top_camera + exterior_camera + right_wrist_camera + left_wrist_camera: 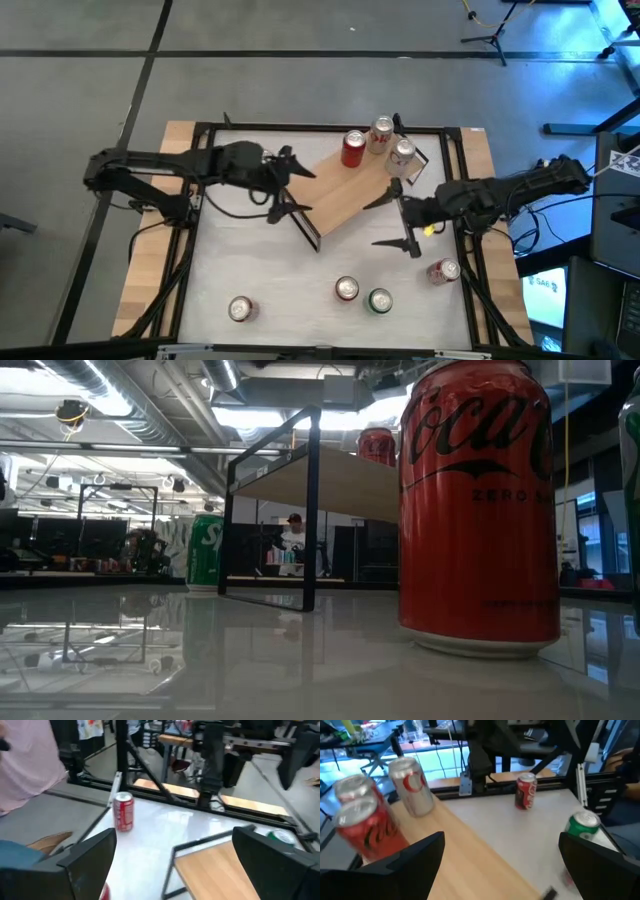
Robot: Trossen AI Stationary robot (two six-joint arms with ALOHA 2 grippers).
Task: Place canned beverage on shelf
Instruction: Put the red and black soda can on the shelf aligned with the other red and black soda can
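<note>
Your shelf sits near the table's centre, toward twelve o'clock. Seen from above, its long axis runs diagonally, from about seven o'clock up to one o'clock; its black frame end faces seven o'clock.

Count three cans on the plank, all upright at its one o'clock end: a red can and two silver cans.

Five more cans stand on the white table. One silver-topped can is at seven o'clock, a red can with a silver top and a green can stand just beside each other at six o'clock, a red can is at four o'clock by the table edge, and another green can is hidden from above by your left arm.

Your left gripper hangs at the shelf's nine o'clock side with its fingers spread wide and nothing between them. Your right gripper hangs at the shelf's four o'clock side, fingers also spread wide and empty. Each gripper is close to the plank's edge.

In the low view, a red cola can looms just before the camera, hiding much of the shelf's far end.
</note>
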